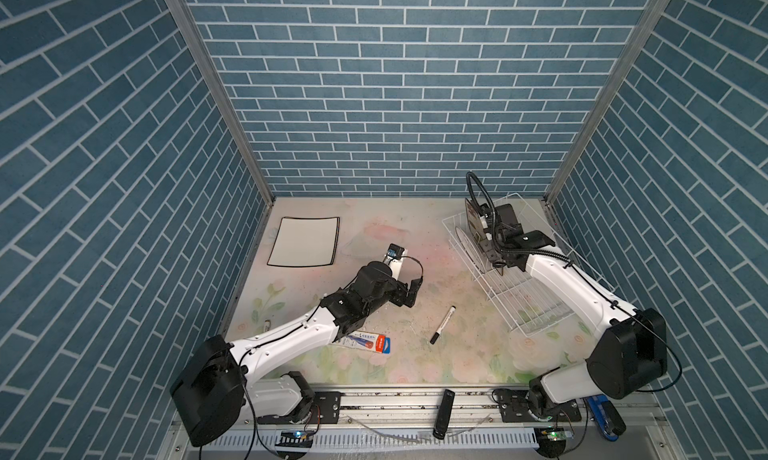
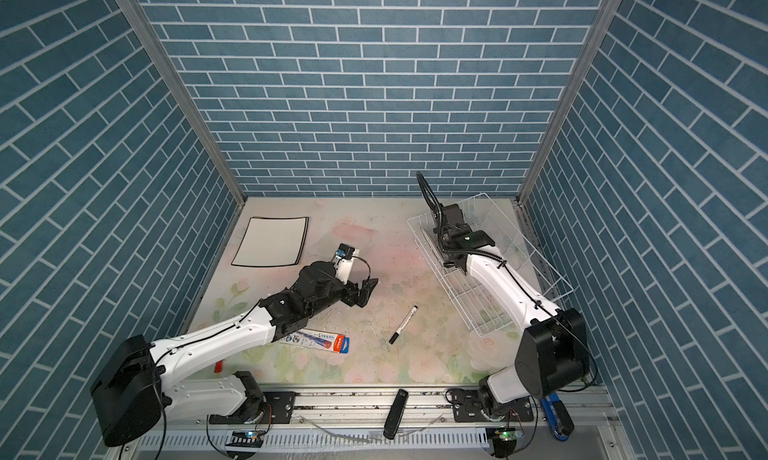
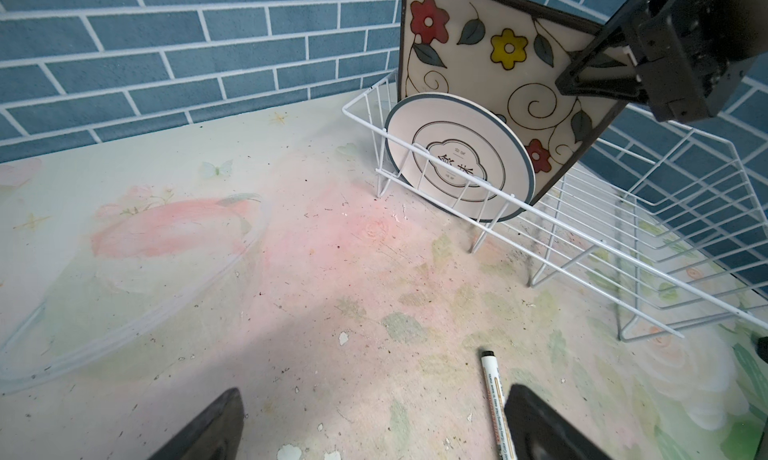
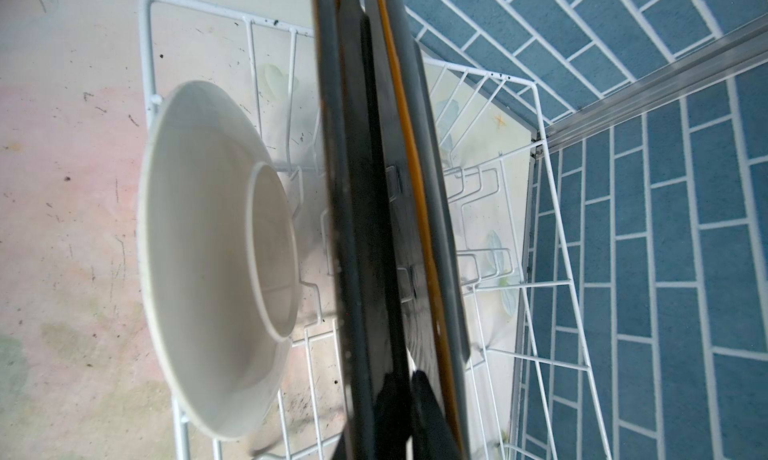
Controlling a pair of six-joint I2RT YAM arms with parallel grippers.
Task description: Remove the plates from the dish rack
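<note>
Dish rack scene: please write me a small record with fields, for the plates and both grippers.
dish rack holds: floral plate and round white plate, both upright
nearby: black-rimmed white board, flat on the table
right gripper: shut on the floral plate's edge
left gripper: open, empty, above the table
loose: marker on the table

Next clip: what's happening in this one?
The right hand is down in the dish rack, pinching the top corner of the floral plate, which stands upright beside a small round plate. The left hand hangs open over the table, holding nothing. One white black-rimmed board lies flat at the table's far left.
</note>
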